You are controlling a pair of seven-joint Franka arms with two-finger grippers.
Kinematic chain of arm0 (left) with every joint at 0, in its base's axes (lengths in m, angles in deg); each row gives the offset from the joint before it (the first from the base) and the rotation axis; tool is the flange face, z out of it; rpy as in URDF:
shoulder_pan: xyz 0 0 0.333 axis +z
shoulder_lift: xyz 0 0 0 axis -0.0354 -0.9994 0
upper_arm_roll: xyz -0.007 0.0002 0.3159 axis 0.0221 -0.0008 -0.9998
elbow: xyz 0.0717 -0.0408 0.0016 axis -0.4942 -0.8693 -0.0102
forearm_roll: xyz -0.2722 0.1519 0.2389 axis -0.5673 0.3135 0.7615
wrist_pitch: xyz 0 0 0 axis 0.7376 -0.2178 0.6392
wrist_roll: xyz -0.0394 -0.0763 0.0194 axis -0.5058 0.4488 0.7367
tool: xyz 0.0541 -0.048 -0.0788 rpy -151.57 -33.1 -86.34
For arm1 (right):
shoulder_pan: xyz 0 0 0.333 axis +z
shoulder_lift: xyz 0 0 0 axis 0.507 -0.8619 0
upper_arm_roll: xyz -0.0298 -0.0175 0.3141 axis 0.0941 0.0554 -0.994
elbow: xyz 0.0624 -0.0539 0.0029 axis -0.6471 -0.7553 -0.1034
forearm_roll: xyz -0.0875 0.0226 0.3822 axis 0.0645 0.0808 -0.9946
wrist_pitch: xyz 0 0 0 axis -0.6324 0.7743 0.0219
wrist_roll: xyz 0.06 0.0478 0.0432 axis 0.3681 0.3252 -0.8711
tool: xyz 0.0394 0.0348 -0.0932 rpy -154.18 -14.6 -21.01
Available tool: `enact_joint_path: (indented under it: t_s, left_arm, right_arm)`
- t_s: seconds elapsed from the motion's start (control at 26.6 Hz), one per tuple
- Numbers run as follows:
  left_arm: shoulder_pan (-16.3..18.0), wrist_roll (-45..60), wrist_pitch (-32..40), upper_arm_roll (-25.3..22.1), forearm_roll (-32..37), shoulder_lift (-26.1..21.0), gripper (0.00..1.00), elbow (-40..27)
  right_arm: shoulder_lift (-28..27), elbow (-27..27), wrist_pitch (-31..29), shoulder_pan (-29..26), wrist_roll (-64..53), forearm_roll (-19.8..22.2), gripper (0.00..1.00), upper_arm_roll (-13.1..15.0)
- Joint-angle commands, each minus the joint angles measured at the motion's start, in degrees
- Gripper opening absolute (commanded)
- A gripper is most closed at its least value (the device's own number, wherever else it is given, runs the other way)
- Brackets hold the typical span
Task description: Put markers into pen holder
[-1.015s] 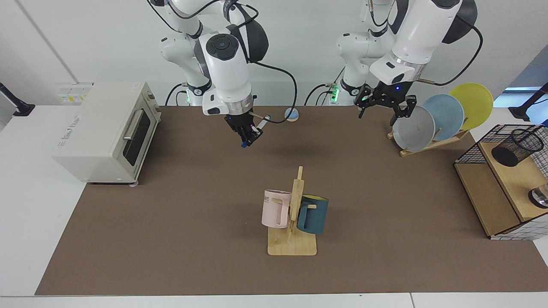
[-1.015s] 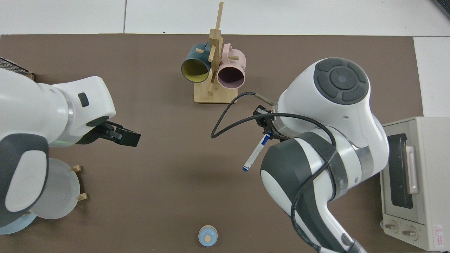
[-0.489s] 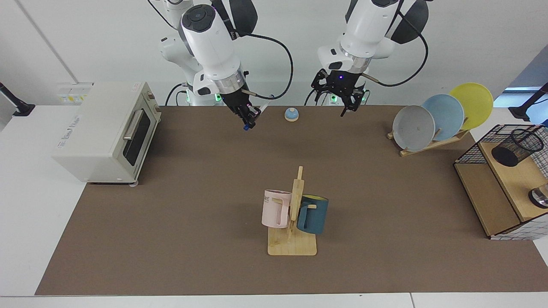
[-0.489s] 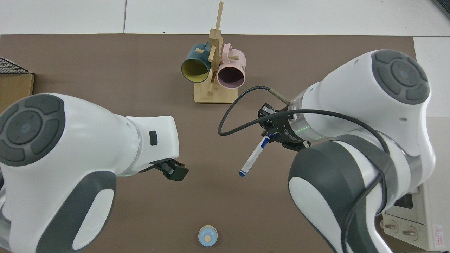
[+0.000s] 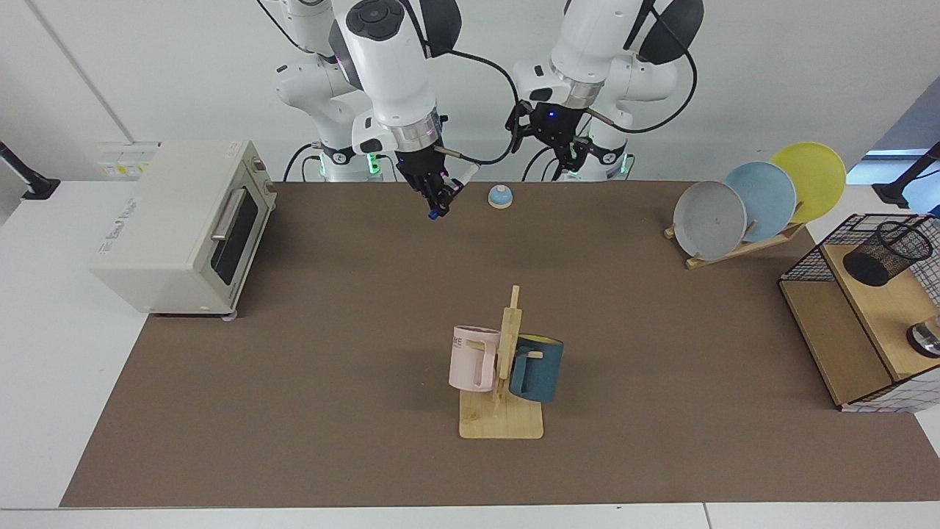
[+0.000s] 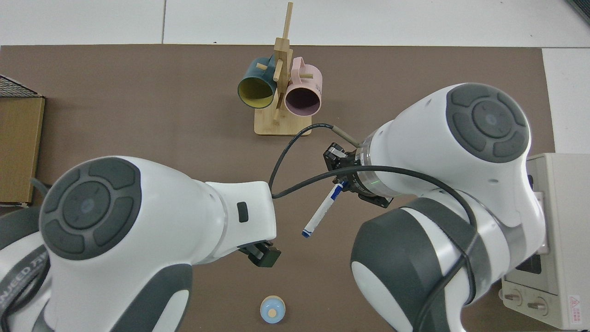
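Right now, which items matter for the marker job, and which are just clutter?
In play:
marker, held by the right gripper
pen holder on the wire shelf
left gripper, raised, empty

Clutter:
toaster oven
mug rack
plate rack
small blue bell

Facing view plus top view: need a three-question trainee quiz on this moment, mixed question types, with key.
1. True or false: the slim white marker with a blue cap is shut in the right gripper.
2. Where does the small black wire-mesh pen holder stand? A) beside the white toaster oven B) on the wooden shelf of the black wire-grid basket C) on the wooden mug rack
3. Fill in: the left gripper hangs above the table's far edge, holding ____.

Key: 1 true; 2 B; 3 nothing
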Motion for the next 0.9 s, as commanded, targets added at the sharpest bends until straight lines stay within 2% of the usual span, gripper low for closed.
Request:
enact_joint_path:
  t_s: [0.0,0.19,0.38,0.56,0.68,0.86]
  left_arm:
    - [0.9,0.8,-2.2,2.2,-2.6,1.6,1.00,-1.3]
    - [0.8,3.5,-5.7,4.3,-6.1,2.0,1.00,-1.6]
    - [1.2,9.3,-10.7,8.5,-5.9,1.5,1.00,-1.4]
    - [1.4,9.6,-11.1,8.5,-5.8,0.5,0.93,-0.1]
    - [2.7,10.3,-11.1,8.7,-5.2,-0.1,0.91,0.5]
    - [3.4,10.0,-11.6,8.7,-5.1,-0.3,0.89,0.3]
  right_arm:
    - [1.7,-1.2,-1.0,-0.7,-0.7,-0.5,0.00,0.0]
    - [2.2,-2.1,-0.4,-2.3,-4.7,-4.5,0.00,0.5]
    - [2.3,-2.3,-0.5,-2.4,-5.0,-5.8,0.00,0.5]
    - [2.7,-2.4,-0.9,-2.0,-4.2,-5.9,0.00,0.5]
    - [2.7,-2.4,-1.0,-2.0,-4.1,-6.2,0.00,0.5]
    - [2.8,-2.5,-1.5,-2.4,-5.0,-9.6,0.00,0.5]
